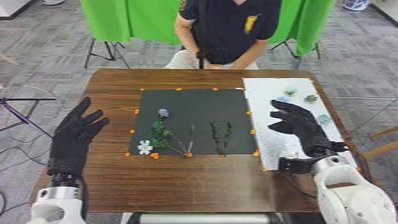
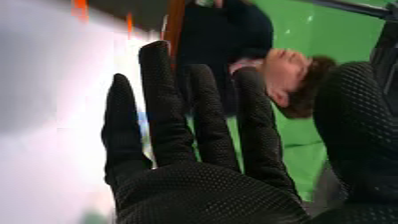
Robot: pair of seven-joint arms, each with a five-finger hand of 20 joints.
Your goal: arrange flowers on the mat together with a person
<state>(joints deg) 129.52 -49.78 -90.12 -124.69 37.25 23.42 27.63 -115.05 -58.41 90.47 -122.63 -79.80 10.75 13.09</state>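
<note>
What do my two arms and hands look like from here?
Both arms are white, with rounded casings. The left hand and right hand wear black gloves; close up, the right glove's fabric shows a fine dotted texture. Black fittings join the hands to the white arms.

Grn cloth behind brn tbl; blk stand legs nr cloth, on gry carpet

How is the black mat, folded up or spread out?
Spread out: the mat lies flat on the table, with its four corners showing and the white flower on it.
</note>
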